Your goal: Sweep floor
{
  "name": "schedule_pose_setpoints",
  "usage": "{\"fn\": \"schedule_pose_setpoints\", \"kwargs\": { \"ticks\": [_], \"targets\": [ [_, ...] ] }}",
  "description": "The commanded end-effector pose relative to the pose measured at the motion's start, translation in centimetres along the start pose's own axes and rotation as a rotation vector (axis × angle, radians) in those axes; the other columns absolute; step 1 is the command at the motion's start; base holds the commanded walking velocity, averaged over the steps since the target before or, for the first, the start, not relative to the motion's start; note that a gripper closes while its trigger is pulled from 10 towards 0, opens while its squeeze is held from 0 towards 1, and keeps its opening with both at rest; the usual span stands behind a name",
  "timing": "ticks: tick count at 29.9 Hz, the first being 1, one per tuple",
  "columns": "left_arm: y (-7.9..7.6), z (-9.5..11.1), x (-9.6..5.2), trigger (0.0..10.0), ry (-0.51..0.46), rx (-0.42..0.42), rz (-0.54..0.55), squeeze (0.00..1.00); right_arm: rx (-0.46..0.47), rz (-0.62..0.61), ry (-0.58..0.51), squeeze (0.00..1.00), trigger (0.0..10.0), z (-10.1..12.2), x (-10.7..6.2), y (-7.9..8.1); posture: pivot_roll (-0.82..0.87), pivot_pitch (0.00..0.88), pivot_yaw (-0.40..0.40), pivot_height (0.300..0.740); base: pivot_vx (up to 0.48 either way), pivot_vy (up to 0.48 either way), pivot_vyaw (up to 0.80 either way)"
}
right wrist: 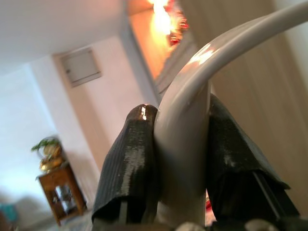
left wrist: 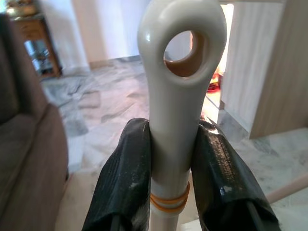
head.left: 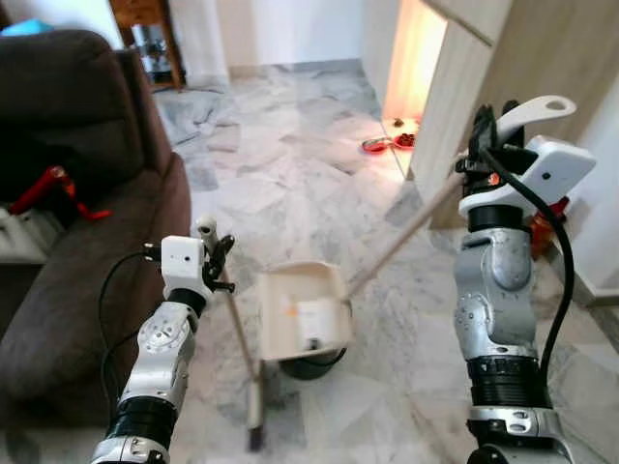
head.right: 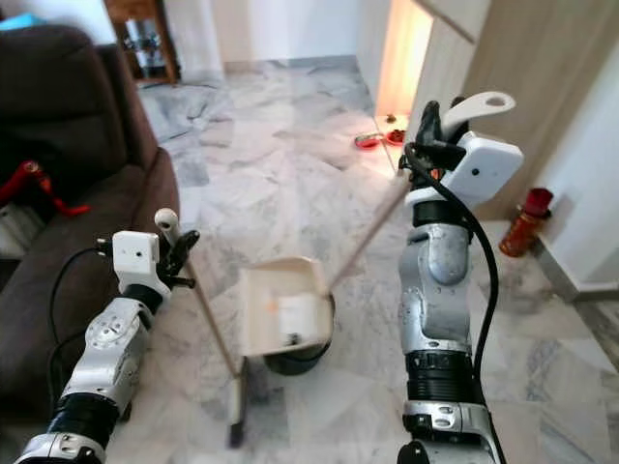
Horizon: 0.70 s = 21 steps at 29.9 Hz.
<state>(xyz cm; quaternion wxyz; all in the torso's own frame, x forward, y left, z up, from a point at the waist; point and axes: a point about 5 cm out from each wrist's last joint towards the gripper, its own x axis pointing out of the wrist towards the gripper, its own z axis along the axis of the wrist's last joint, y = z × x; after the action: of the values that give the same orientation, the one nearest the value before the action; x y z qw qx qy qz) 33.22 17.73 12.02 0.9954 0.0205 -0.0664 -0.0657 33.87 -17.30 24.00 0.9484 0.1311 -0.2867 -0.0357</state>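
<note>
Sofa (head.left: 87, 193) left, dustpan (head.left: 302, 309) centre, broom (head.left: 242, 358) between them.

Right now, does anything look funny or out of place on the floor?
Nothing is spilled or broken. The left gripper holds the broom by its handle top, and the right gripper holds the long-handled dustpan, which is tipped up showing its inside. A red strap lies on the sofa.

dustpan (head.left: 302, 311) hides the dark round thing under it | broom (head.left: 255, 418) bristles blurred | sofa (head.left: 77, 242) cut by edge
</note>
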Motion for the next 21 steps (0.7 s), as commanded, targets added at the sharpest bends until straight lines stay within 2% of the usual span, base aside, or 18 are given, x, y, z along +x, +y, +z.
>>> {"fn": "schedule_pose_setpoints", "kwargs": {
  "ticks": [1,10,21],
  "targets": [
    [-0.6,1.2,0.5,10.0,-0.061,0.002,-0.02,0.0,-0.012,0.004,-0.094,0.0,10.0,1.9,0.6,0.0,-0.04,0.0,0.061,0.74,0.0,0.0,0.0],
    [-0.6,1.2,0.5,10.0,-0.063,0.0,-0.03,0.0,-0.022,0.014,-0.111,0.0,10.0,2.1,0.6,0.4,-0.04,0.0,0.063,0.74,0.0,0.0,0.0],
    [-0.7,1.1,0.5,10.0,-0.055,-0.001,-0.034,0.0,-0.052,0.07,-0.14,0.0,10.0,2.4,0.4,1.9,-0.04,0.0,0.06,0.74,0.0,0.0,0.0]
  ]
}}
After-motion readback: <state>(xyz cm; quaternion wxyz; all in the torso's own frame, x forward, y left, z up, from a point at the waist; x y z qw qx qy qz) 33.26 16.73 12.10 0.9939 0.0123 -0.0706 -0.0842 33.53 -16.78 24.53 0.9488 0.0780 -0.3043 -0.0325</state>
